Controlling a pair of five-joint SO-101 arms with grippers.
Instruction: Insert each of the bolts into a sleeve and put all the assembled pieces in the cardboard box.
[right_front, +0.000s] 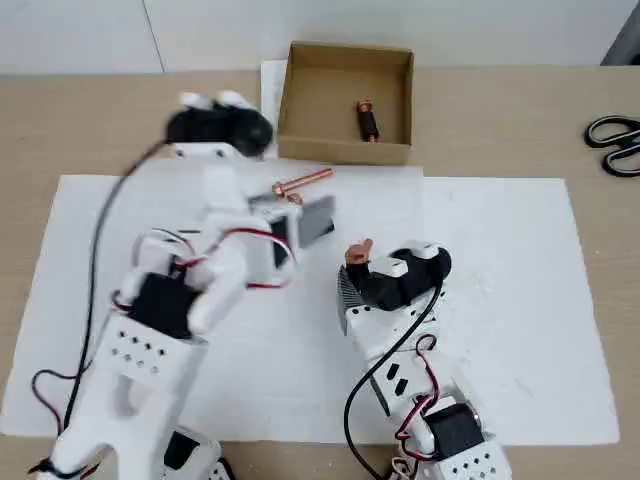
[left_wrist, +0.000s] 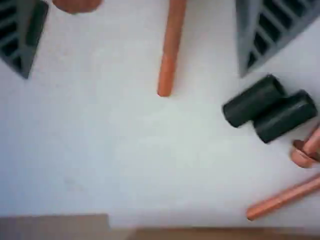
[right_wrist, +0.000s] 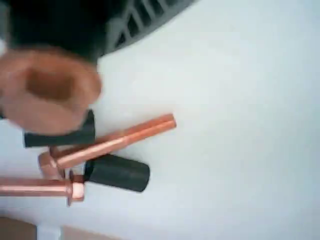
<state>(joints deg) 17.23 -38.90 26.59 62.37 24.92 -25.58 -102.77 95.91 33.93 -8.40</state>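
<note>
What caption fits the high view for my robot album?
One assembled piece in the cardboard box, a bolt beside it, two arms above the white paper.

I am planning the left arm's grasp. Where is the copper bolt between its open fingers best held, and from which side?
Grip the copper bolt on its smooth shaft, near the head end, coming straight down. It lies flat on the white paper, with the fingers of the left gripper on either side, so they would close across the shaft. That leaves the tip free for a black sleeve.
</note>
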